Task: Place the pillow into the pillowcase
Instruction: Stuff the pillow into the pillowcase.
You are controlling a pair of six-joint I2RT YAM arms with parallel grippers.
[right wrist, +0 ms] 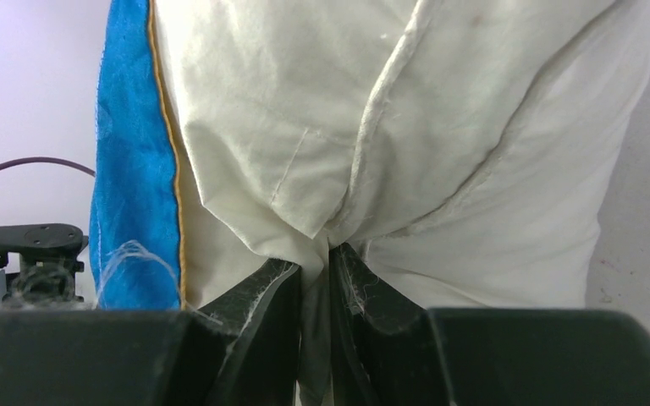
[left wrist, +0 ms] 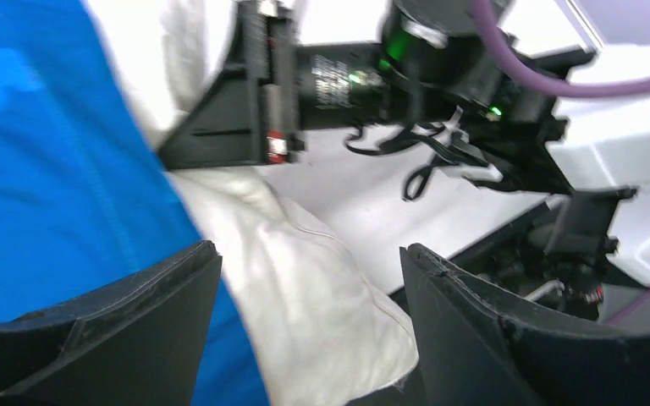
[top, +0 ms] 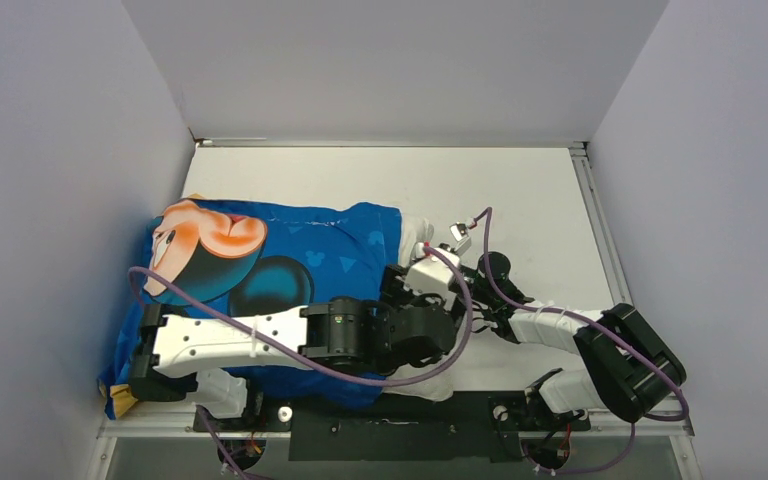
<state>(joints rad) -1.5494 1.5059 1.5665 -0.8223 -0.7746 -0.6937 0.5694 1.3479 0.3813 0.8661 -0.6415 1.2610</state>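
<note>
R hand point(right wrist: 330, 258) pinches fabric of pillow point(right wrist: 440, 127) at its exposed end; rest sits inside blue pillowcase point(top: 300, 250) on table point(top: 530, 190), L side. L hand point(left wrist: 309, 254) released, spread wide over pillow edge.

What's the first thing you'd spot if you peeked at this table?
The big bright blue fabric pillowcase with a Mickey Mouse face, lying on the left of the white table. A plump off-white pillow pokes out of its right end, where the right gripper pinches a fold of it while the left gripper stands open over it.
</note>
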